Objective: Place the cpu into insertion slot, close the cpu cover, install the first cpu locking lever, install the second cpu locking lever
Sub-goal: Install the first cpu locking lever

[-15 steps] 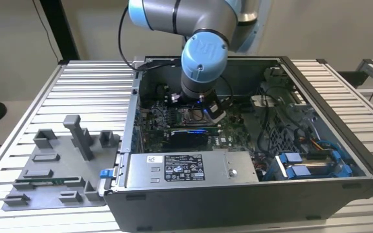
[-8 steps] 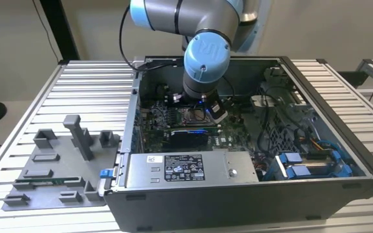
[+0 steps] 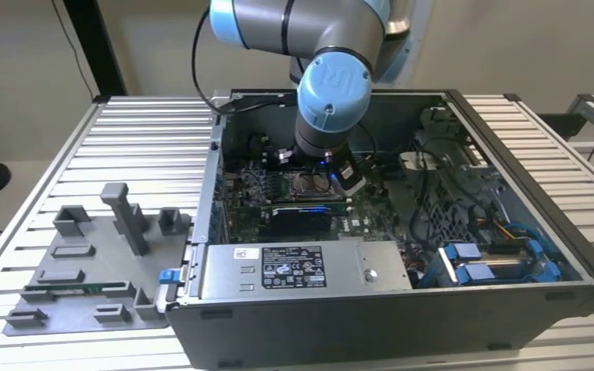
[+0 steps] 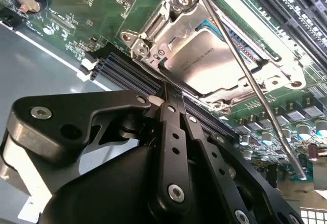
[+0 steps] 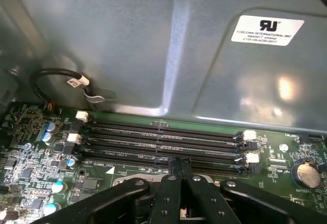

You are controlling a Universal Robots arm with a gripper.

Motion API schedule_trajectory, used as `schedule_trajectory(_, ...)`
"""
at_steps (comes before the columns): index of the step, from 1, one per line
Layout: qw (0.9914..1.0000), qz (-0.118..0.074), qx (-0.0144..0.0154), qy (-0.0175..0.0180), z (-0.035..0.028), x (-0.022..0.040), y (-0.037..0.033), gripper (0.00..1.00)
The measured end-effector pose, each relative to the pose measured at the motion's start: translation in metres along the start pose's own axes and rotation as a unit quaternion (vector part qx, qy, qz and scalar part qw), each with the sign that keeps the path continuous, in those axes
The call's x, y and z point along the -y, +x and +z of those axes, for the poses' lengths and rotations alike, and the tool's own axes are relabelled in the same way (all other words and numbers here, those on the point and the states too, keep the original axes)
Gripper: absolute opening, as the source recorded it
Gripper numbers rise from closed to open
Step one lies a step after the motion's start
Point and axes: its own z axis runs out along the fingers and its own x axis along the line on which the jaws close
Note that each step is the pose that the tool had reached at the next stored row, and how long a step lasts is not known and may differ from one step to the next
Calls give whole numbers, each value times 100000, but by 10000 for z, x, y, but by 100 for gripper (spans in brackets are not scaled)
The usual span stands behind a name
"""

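Observation:
The cpu [image 4: 204,60], a flat silvery square, lies in the insertion slot [image 3: 308,184] on the green board. The cpu cover [image 4: 271,76], a silvery metal frame, lies flat around it. One thin locking lever [image 4: 247,76] runs as a long rod slanting across the chip and the cover. My gripper [image 4: 170,87] has its black fingers shut together, with the tips at the socket's edge beside the dark memory slots; I cannot tell whether they touch a second lever there. In the exterior view the gripper [image 3: 330,166] hangs just over the socket. Nothing shows between the fingers [image 5: 173,175].
The open computer case [image 3: 586,255] surrounds the board with tall metal walls. Long black memory slots [image 5: 163,137] run beside the socket. A power supply [image 3: 287,270] and blue drive brackets [image 3: 483,267] sit at the front. A grey fixture plate [image 3: 90,270] lies on the exterior view's left.

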Motion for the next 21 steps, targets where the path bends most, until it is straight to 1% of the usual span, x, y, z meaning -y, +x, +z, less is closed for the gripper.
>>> schedule_trajectory(5, 100000, -38, -26, -25, 8, 8, -38, 0)
schedule_trajectory(6, 100000, -43, -25, -73, 10, 11, -49, 0)
schedule_trajectory(8, 99999, -64, -20, -344, 12, 14, -73, 0)
schedule_trajectory(10, 99997, -93, 18, -731, 18, 16, -93, 0)
schedule_trajectory(11, 99996, -99, 15, -869, 18, 17, -101, 0)
schedule_trajectory(14, 99995, -96, 21, -1007, 16, 18, -110, 0)
schedule_trajectory(15, 99993, -82, 37, -1166, 16, 19, -109, 0)
schedule_trajectory(16, 99990, -80, 48, -1406, 7, 13, -110, 0)
schedule_trajectory(17, 99988, -69, 72, -1563, -7, 4, -111, 0)
schedule_trajectory(18, 99986, -69, 92, -1660, -31, -13, -112, 0)
schedule_trajectory(21, 99984, -64, 96, -1786, -125, -75, -113, 0)
